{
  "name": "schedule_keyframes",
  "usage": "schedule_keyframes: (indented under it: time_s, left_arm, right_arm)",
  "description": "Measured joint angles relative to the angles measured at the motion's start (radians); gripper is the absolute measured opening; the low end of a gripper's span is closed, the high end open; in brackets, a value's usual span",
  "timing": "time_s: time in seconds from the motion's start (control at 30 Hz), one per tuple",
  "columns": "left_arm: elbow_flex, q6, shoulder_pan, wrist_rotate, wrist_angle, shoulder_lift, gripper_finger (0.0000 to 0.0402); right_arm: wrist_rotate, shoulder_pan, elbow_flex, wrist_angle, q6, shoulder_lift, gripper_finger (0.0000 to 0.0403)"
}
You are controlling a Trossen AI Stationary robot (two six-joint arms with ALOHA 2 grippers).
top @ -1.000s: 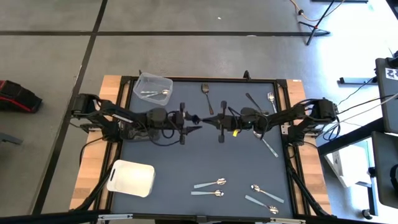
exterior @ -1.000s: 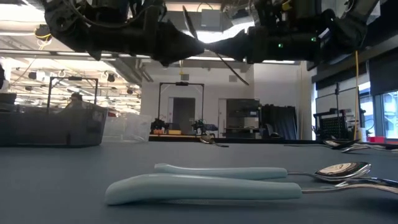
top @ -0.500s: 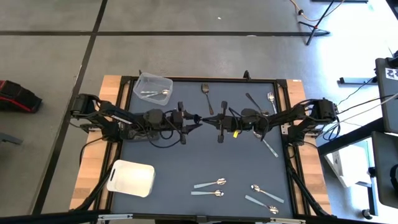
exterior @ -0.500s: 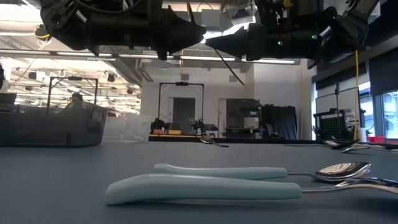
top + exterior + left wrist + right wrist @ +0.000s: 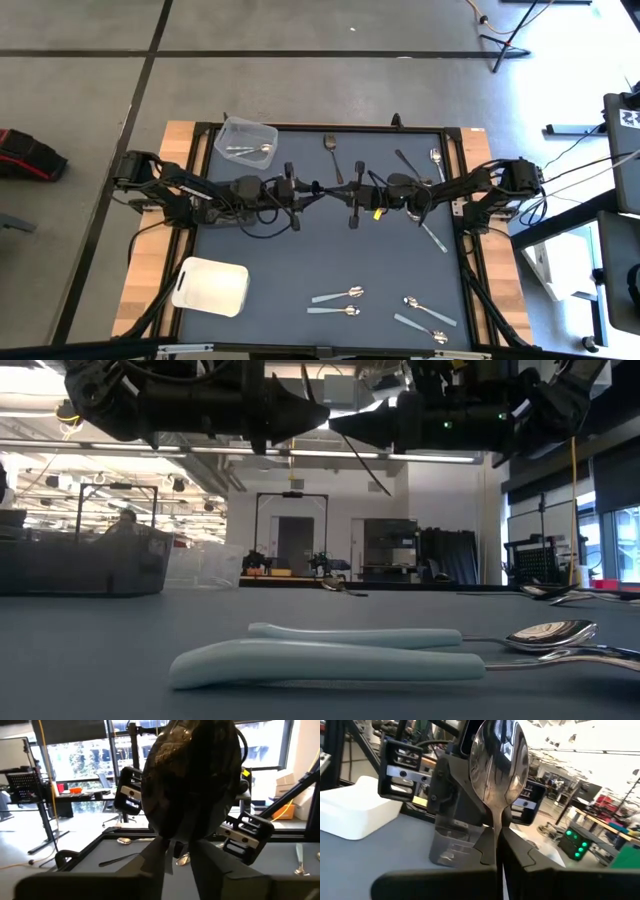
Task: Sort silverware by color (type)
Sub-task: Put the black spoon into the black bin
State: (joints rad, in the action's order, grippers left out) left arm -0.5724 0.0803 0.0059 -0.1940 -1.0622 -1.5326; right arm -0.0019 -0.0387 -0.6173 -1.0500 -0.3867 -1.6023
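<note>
Right gripper (image 5: pixel 499 845) clamped on spoon (image 5: pixel 499 765), left gripper (image 5: pixel 176 857) — closing round it

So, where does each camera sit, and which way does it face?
High view: above the table, straight down; both arms, left end effector and right end effector tip to tip mid-table.
Low view: tabletop height, level into the room; arms overhead.
Left wrist view: left wrist, past its end effector toward the right arm.
Right wrist view: right wrist, past its end effector gripping a spoon, toward the left arm.
Shared: high and right wrist views show the white tray.
</note>
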Motion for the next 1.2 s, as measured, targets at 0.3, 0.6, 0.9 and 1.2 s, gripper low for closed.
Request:
schedule_keyframes:
  time_s: [0.3, 0.6, 0.9, 1.2]
  left_arm:
    - [0.002, 0.008, 0.000, 0.028, -0.008, 0.000, 0.0008]
    - [0.001, 0.008, 0.000, 0.063, -0.015, 0.001, 0.0003]
    - [-0.002, 0.034, 0.000, 0.068, 0.033, 0.003, 0.0008]
    - [-0.003, 0.034, 0.002, 0.109, 0.061, 0.003, 0.0082]
  right_arm:
    - [-0.015, 0.000, -0.013, 0.028, 0.027, -0.003, 0.0000]
    - [-0.036, 0.000, -0.013, 0.032, 0.046, -0.004, 0.0001]
    - [-0.040, 0.000, -0.015, 0.045, 0.046, -0.006, 0.0000]
    - [-0.056, 0.014, -0.048, 0.096, 0.066, -0.006, 0.0000]
